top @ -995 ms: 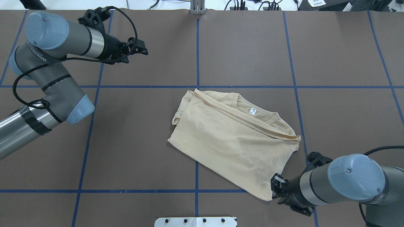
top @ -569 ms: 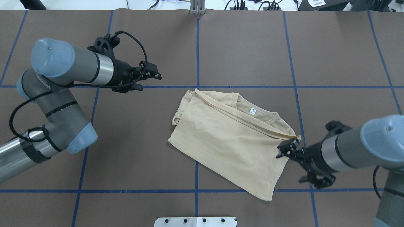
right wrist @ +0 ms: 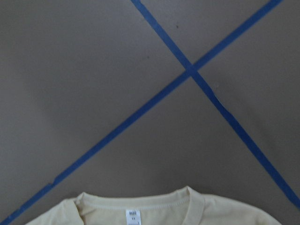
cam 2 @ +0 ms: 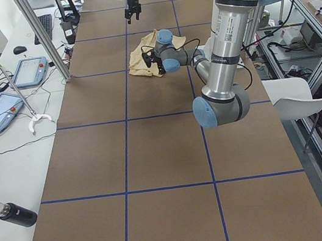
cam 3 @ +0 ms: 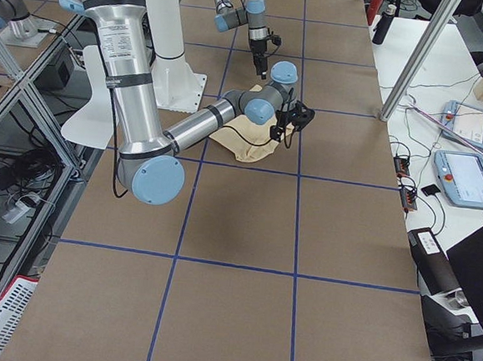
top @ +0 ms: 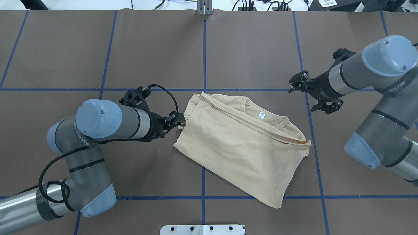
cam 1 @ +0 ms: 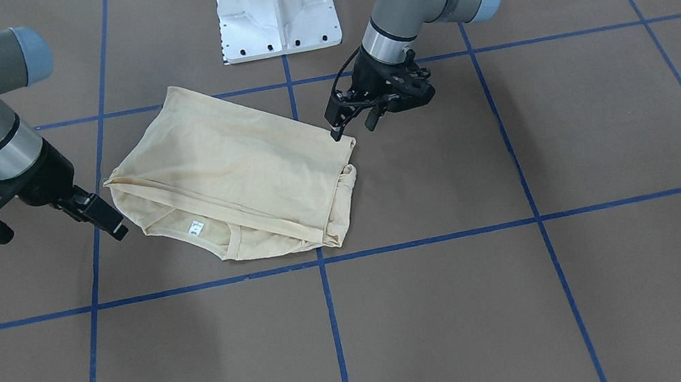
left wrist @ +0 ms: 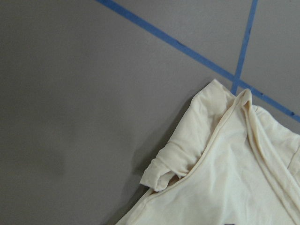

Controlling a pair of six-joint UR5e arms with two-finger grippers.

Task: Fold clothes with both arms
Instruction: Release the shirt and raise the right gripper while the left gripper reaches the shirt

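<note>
The cream-yellow T-shirt (top: 241, 147) lies folded and flat on the brown table, with its neck label (top: 261, 114) facing up and its print hidden. It also shows in the front view (cam 1: 233, 167). My left gripper (top: 179, 119) is open and low at the shirt's left edge, beside the bunched sleeve (left wrist: 173, 164). In the front view the left gripper (cam 1: 352, 127) is at that corner. My right gripper (top: 295, 83) is open and empty, over bare table beyond the collar and apart from the shirt. It also shows in the front view (cam 1: 107, 220).
The white pedestal base (cam 1: 277, 8) stands at the robot's side of the table. Blue tape lines (top: 204, 52) grid the brown surface. A bench with tablets (cam 2: 29, 71), a bottle (cam 2: 16, 214) and an operator runs along the far side.
My left arm swung from the far left corner in to the shirt's left edge. My right gripper left the near hem corner and moved away past the collar. The shirt lies unmoved.
</note>
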